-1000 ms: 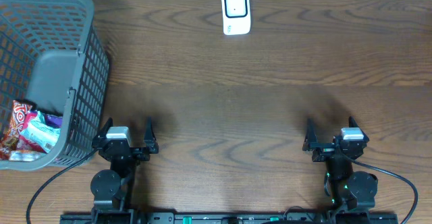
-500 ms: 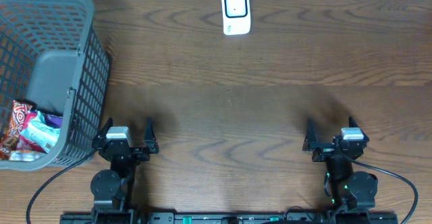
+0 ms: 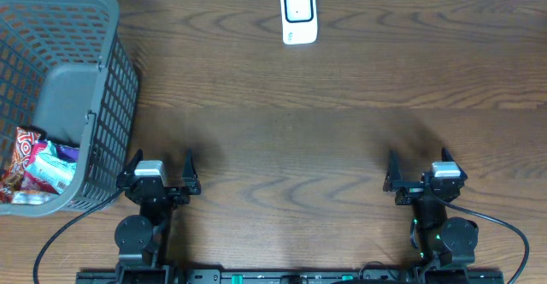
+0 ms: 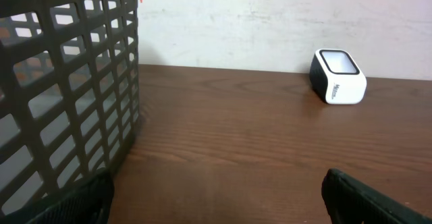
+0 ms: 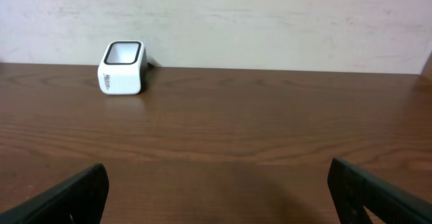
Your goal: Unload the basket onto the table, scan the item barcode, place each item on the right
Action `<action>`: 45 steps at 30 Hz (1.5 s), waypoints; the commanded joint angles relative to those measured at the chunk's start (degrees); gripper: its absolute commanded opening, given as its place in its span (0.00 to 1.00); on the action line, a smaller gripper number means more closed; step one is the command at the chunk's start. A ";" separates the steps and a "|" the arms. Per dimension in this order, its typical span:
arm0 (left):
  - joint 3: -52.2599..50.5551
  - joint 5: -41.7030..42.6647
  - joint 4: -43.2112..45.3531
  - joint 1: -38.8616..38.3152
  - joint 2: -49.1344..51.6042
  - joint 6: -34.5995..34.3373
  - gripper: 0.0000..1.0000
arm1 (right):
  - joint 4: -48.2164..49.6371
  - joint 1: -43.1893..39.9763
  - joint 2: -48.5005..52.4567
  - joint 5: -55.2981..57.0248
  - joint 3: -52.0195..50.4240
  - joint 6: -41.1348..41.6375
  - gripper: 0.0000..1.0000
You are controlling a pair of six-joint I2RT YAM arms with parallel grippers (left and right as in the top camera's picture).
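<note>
Colourful snack packets (image 3: pixel 34 166), the items, lie in the near left corner of a grey mesh basket (image 3: pixel 111 70). A white barcode scanner (image 3: pixel 298 14) with a dark-framed pale window stands at the table's far edge; it also shows in the left wrist view as the scanner (image 4: pixel 337 77) and in the right wrist view as the scanner (image 5: pixel 122 67). My left gripper (image 3: pixel 162 168) rests near the front edge beside the basket, open and empty. At the front right, my right gripper (image 3: pixel 421 168) is open and empty too.
The basket wall (image 4: pixel 67 82) fills the left of the left wrist view, close to the left fingers. A pale wall runs behind the brown wooden table (image 3: pixel 299 130). Cables trail from both arm bases at the front edge.
</note>
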 commanded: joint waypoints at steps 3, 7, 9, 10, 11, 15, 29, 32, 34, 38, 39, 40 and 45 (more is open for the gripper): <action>-0.55 0.39 -2.56 0.28 -0.35 0.13 0.98 | -0.24 0.52 -0.35 -0.09 -0.11 0.81 0.99; -0.55 0.39 -2.56 0.28 -0.35 0.15 0.98 | -0.22 0.52 -0.35 -0.09 -0.13 0.81 0.99; -0.55 0.39 -2.56 0.28 -0.35 0.13 0.98 | -0.24 0.52 -0.35 -0.07 -0.13 0.81 0.99; -0.55 0.39 -2.56 0.28 -0.35 0.13 0.98 | -0.24 0.52 -0.35 -0.09 -0.13 0.81 0.99; -0.55 0.37 -2.56 0.28 -0.35 0.13 0.98 | -0.24 0.52 -0.35 -0.09 -0.13 0.81 0.99; -0.55 0.39 -2.56 0.28 -0.35 0.13 0.98 | -0.24 0.52 -0.35 -0.09 -0.13 0.81 0.99; -0.55 22.60 33.22 0.24 -0.35 -11.72 0.98 | -0.24 0.52 -0.35 -0.09 -0.13 0.81 0.99; -0.52 22.40 45.99 0.24 -0.33 -10.99 0.98 | -0.22 0.52 -0.35 -0.09 -0.13 0.81 0.99; -0.35 21.29 51.82 0.24 -0.07 -9.94 0.98 | -0.24 0.52 -0.35 -0.07 -0.13 0.81 0.99; 2.64 13.35 54.01 0.24 2.78 -7.96 0.98 | -0.24 0.52 -0.35 -0.09 -0.13 0.81 0.99; 3.58 12.46 54.01 0.24 4.02 -6.69 0.98 | -0.24 0.52 -0.35 -0.09 -0.13 0.81 0.99; 5.01 11.56 53.96 0.24 5.88 -5.55 0.98 | -0.24 0.52 -0.35 -0.07 -0.11 0.81 0.99; 18.49 11.56 47.84 0.28 20.68 -0.39 0.98 | -0.22 0.52 -0.35 -0.09 -0.13 0.81 0.99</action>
